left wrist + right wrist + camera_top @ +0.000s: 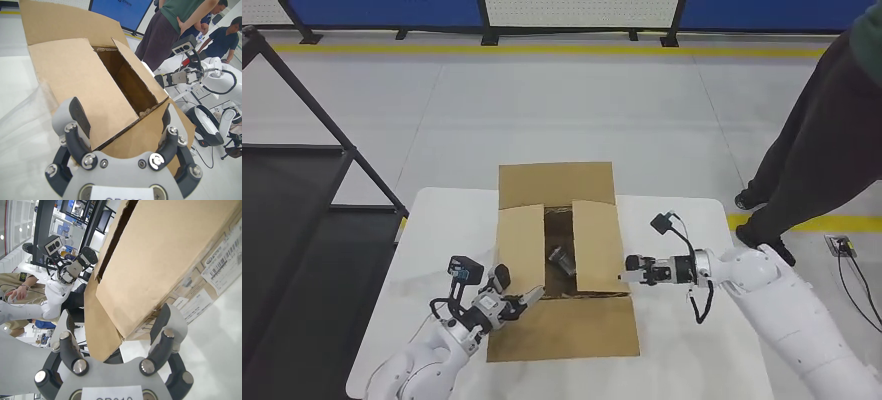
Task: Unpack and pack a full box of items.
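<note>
At the centre of the top view the box sits on the table, its inner flaps parted over a dark item, with the left gripper spread open at the lower-left flap edge, the right gripper spread open at the right flap's outer edge, and strips of table on either side.
</note>
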`<state>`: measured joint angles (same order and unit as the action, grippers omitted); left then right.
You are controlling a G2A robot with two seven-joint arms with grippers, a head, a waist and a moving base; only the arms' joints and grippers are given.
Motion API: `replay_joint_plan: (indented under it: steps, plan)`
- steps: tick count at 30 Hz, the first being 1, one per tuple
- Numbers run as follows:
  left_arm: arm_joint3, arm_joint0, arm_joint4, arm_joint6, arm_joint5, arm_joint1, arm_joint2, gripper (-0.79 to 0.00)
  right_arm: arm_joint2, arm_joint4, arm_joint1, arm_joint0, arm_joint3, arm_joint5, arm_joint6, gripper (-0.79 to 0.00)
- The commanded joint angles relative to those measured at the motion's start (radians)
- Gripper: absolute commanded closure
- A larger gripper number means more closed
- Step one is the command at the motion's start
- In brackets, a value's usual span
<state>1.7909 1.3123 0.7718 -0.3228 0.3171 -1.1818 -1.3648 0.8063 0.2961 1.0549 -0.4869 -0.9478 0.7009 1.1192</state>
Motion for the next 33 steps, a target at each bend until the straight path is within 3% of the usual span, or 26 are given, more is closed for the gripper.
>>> replay_joint_plan:
  steps: [1, 10, 14, 17, 22, 29, 33]
  plan:
    - [-0.001, 0.001, 0.003, 0.001, 0.000, 0.001, -0.009, -0.785, -0.013, 0.008, -0.004, -0.001, -0.023, -0.007, 0.007, -0.785]
    - [-0.010, 0.009, 0.005, -0.001, 0.002, 0.009, -0.059, -0.785, -0.091, 0.042, -0.034, 0.007, -0.120, -0.014, 0.014, -0.785]
    - [0.048, 0.036, -0.028, 0.007, 0.030, 0.014, -0.102, -0.785, -0.073, 0.050, -0.051, 0.026, -0.097, 0.038, -0.038, -0.785]
    - [0.105, 0.066, -0.086, 0.005, 0.060, 0.021, -0.164, -0.785, -0.036, 0.044, -0.062, 0.038, -0.053, 0.080, -0.083, -0.785]
    - [0.144, 0.124, -0.186, -0.040, 0.117, 0.037, -0.315, -0.785, -0.019, -0.011, -0.055, 0.055, -0.005, 0.049, -0.188, -0.785]
    - [0.099, 0.262, -0.317, -0.216, 0.218, 0.064, -0.545, -0.785, -0.019, -0.011, -0.055, 0.055, -0.005, 0.049, -0.188, -0.785]
    - [0.060, 0.290, -0.339, -0.330, 0.242, 0.077, -0.580, -0.785, -0.015, -0.010, -0.053, 0.041, -0.015, 0.024, -0.226, -0.785]
